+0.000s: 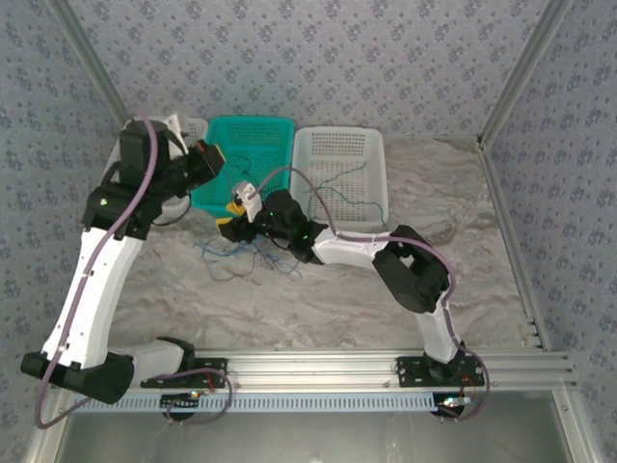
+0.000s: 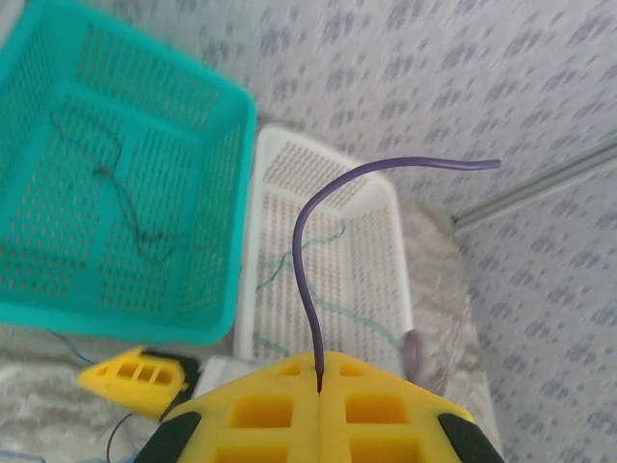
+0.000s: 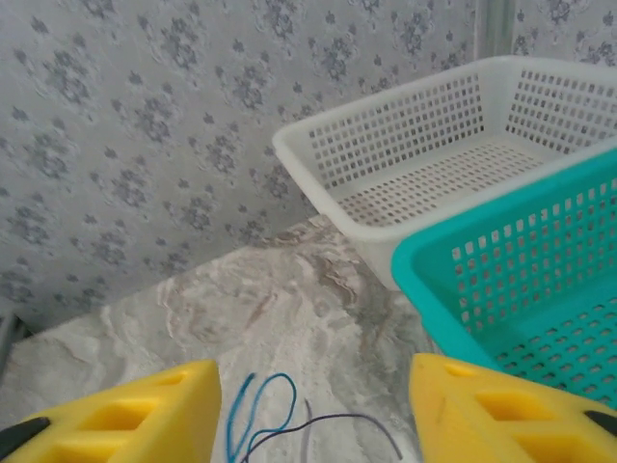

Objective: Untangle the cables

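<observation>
With the left gripper (image 2: 318, 386) pinched shut on a purple cable (image 2: 434, 162) whose free end stood in the air, and the right gripper (image 3: 313, 405) wide apart and empty over the blue cable (image 3: 255, 415) on the table (image 3: 289, 289) in front of the teal basket (image 3: 501, 251), a careless closing risked catching two strands and tightening the tangle.

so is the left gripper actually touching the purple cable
Touching. In the left wrist view the left gripper has its jaws closed together, and the purple cable rises straight out of the seam between them, pinched there.
</observation>
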### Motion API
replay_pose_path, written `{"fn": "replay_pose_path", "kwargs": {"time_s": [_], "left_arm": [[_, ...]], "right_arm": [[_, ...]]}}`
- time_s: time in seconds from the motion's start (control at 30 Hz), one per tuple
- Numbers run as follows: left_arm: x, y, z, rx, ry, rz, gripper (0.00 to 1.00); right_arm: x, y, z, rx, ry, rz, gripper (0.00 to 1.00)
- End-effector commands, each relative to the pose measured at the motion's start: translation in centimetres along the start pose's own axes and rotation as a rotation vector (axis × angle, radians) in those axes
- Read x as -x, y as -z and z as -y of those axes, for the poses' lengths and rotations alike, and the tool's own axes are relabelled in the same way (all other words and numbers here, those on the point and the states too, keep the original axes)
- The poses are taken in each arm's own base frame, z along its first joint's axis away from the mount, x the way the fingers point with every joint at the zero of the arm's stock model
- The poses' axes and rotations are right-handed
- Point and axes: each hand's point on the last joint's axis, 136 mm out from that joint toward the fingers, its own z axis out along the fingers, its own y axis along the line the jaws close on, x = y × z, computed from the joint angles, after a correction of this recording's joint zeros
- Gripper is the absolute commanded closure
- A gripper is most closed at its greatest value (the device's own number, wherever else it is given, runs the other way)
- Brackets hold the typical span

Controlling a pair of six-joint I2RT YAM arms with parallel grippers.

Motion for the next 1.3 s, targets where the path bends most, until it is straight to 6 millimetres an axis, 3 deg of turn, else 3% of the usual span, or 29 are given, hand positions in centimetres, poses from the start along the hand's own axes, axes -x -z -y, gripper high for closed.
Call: {"fn": "replay_pose_path", "kwargs": {"time_s": [0.0, 0.17, 0.27, 0.47, 0.57, 0.73, 0.83, 0.9, 1.13, 1.27], "left_arm": [[4.1, 4.2, 1.6, 0.013, -0.061, 0.156, 1.0], [8.4, 8.0, 2.8, 0.038, -0.091, 0.304, 1.0], [10.2, 9.4, 3.2, 0.046, -0.098, 0.369, 1.0], [14.1, 11.6, 4.1, 0.049, -0.099, 0.5, 1.0], [16.0, 11.8, 5.4, 0.01, -0.089, 0.536, 1.0], [18.9, 11.3, 8.0, -0.107, -0.068, 0.578, 1.0], [19.6, 10.3, 8.8, -0.15, -0.053, 0.572, 1.0], [19.4, 9.5, 8.8, -0.159, -0.046, 0.545, 1.0], [17.1, 7.1, 8.8, -0.202, -0.023, 0.409, 1.0], [16.2, 7.0, 9.3, -0.231, -0.013, 0.374, 1.0]], "right_arm": [[-2.0, -0.4, 0.0, -0.026, -0.016, -0.016, 0.52], [-7.9, 0.9, 0.1, -0.055, -0.066, -0.131, 0.64], [-10.7, 2.6, 0.5, -0.086, -0.098, -0.192, 0.59], [-13.5, 5.4, 0.2, -0.105, -0.136, -0.275, 0.42], [-14.6, 6.7, 0.4, -0.123, -0.164, -0.291, 0.42], [-14.5, 7.2, 0.5, -0.136, -0.197, -0.277, 0.56], [-14.0, 7.5, 0.3, -0.137, -0.203, -0.268, 0.52], [-12.5, 7.9, 0.0, -0.131, -0.206, -0.237, 0.36], [-4.0, 9.7, -2.3, -0.1, -0.121, -0.126, 0.05], [0.8, 9.7, -2.7, -0.098, -0.065, -0.044, 0.01]]}}
